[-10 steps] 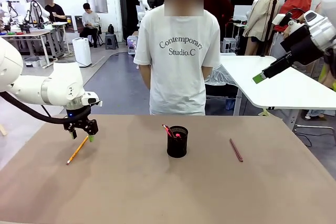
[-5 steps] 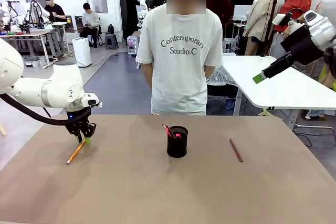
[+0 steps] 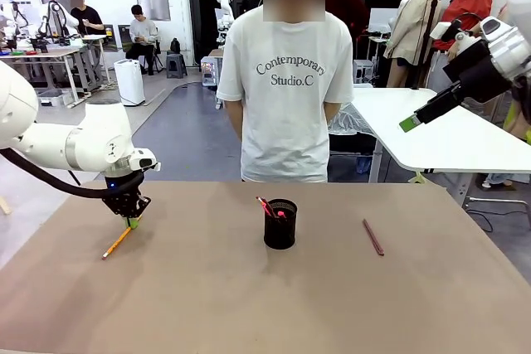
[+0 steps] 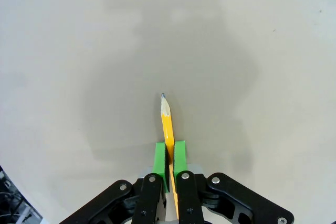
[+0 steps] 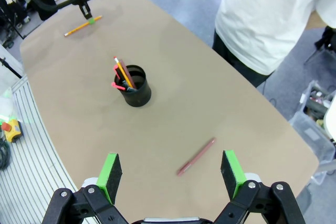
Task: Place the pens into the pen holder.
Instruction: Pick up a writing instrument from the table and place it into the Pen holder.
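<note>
A yellow-orange pencil-like pen [image 3: 116,243] lies on the brown table at the left, and my left gripper [image 3: 133,223] is shut on its far end. In the left wrist view the pen [image 4: 167,121] sticks out from between the green pads [image 4: 160,158], its sharpened tip on the tabletop. The black mesh pen holder [image 3: 280,223] stands mid-table with pens in it, also seen as the pen holder [image 5: 134,85]. A dark reddish-brown pen [image 3: 372,236] lies right of it, shown as the pen [image 5: 196,156]. My right gripper [image 5: 171,170] hangs open high above the table's right side.
A person in a white T-shirt [image 3: 284,72] stands at the far edge, hands behind the back. A white table [image 3: 431,134] stands behind at the right. Bare tabletop [image 3: 265,304] stretches across the near half.
My left gripper has shut on the yellow-orange pen, which shifted slightly. The right arm has not moved.
</note>
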Controlling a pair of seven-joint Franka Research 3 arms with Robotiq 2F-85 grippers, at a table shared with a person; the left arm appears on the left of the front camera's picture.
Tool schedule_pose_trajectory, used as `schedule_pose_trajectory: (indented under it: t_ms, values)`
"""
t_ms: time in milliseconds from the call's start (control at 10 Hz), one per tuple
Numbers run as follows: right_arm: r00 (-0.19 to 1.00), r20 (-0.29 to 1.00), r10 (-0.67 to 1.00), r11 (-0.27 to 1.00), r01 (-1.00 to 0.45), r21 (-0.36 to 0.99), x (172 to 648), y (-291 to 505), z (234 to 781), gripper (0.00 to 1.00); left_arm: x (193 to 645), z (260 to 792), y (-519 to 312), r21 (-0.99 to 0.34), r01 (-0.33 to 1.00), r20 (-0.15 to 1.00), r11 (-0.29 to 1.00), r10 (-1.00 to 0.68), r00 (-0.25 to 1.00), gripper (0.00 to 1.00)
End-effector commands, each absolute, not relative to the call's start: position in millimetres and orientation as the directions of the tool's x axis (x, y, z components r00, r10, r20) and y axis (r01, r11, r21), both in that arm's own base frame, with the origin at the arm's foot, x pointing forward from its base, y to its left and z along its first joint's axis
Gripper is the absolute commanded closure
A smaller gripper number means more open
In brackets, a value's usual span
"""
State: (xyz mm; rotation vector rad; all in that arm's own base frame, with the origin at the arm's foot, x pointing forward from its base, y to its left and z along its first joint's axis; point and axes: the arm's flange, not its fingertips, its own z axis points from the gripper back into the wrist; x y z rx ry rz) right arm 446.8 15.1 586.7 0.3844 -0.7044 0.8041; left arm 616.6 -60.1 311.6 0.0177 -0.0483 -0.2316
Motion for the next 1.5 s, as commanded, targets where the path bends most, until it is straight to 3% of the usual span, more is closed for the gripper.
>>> schedule_pose_trajectory:
  t_ms: [0,600,800,1000,1200,1400]
  values:
    - [0.479,0.715,0.509,0.636,-0.769,0.062,447.2,14.7,587.1,0.0,613.3,311.8,-56.3,0.064,0.209,0.05,0.976,-0.212,0.976,1.0]
    - [0.479,0.715,0.509,0.636,-0.769,0.062,447.2,14.7,587.1,0.0,582.9,402.3,-31.7,-0.25,0.376,0.238,0.892,-0.32,0.917,1.0]
    - [0.479,0.715,0.509,0.636,-0.769,0.062,447.2,14.7,587.1,0.0,584.4,412.8,-28.7,-0.32,0.389,0.245,0.864,-0.321,0.915,1.0]
    - [0.479,0.715,0.509,0.636,-0.769,0.062,447.2,14.7,587.1,0.0,586.1,414.6,-29.1,-0.445,0.518,0.308,0.731,-0.418,0.855,1.0]
    - [0.479,0.715,0.509,0.636,-0.769,0.062,447.2,14.7,587.1,0.0,590.2,402.3,-29.7,-0.444,0.696,0.455,0.564,-0.526,0.718,1.0]
    - [0.479,0.715,0.509,0.636,-0.769,0.062,447.2,14.7,587.1,0.0,597.2,390.5,-27.2,-0.477,0.766,0.59,0.431,-0.489,0.642,1.0]
